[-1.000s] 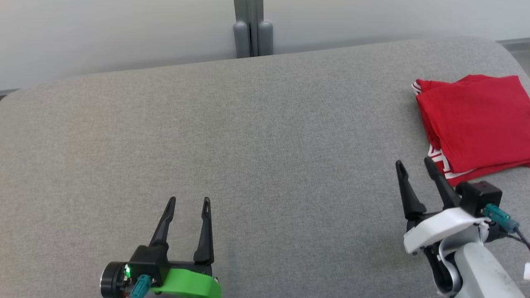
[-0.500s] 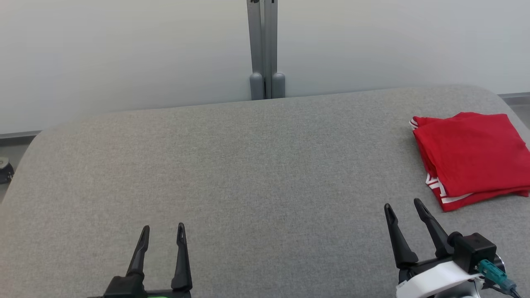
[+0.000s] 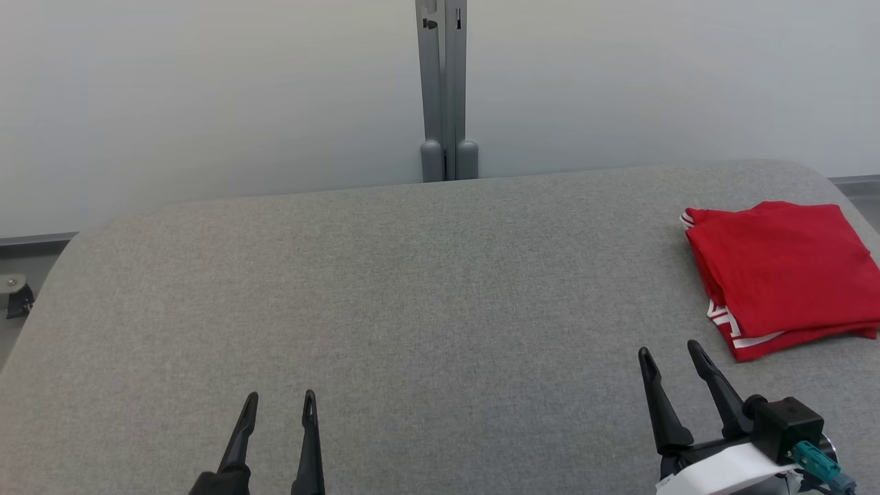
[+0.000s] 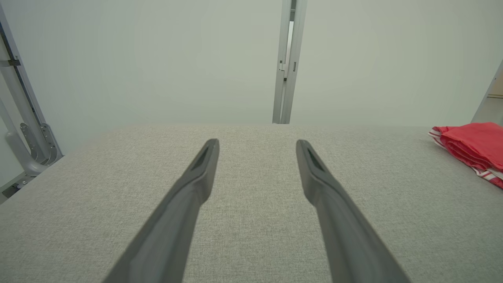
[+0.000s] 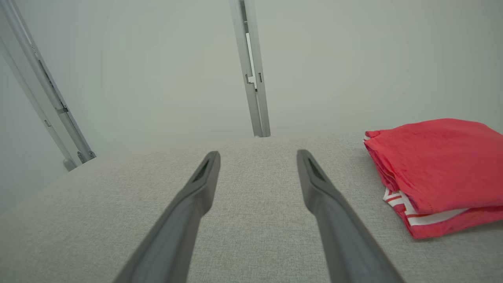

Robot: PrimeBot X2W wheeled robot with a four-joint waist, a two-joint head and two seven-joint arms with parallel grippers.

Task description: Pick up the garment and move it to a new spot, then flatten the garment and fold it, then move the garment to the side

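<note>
- Head view, near-left edge of the table (image 3: 412, 289): left gripper (image 3: 280, 397) hovers over bare grey cloth, jaws spread wide, nothing between them.
- Left wrist view agrees: jaws apart, only table surface beyond them, garment (image 4: 475, 145) well off to their right.
- Middle of table is bare grey cloth; a grey post (image 3: 445, 82) stands behind the far edge.
- Near-right edge: right gripper (image 3: 668, 348), jaws released and empty, tips pointing toward the garment, near it but not touching.
- Right edge, toward the far-right corner: the garment is red with white trim, lying as a neat folded stack, touching neither gripper.
- Step, my read: the last one looks done. Garment is folded and parked at the side, and both arms sit clear of it.
- Next move, my read: likely nothing beyond keeping both arms off the stack. If the fold needs squaring, the right gripper is nearer and would have to reach forward-right without dragging the top layer.
</note>
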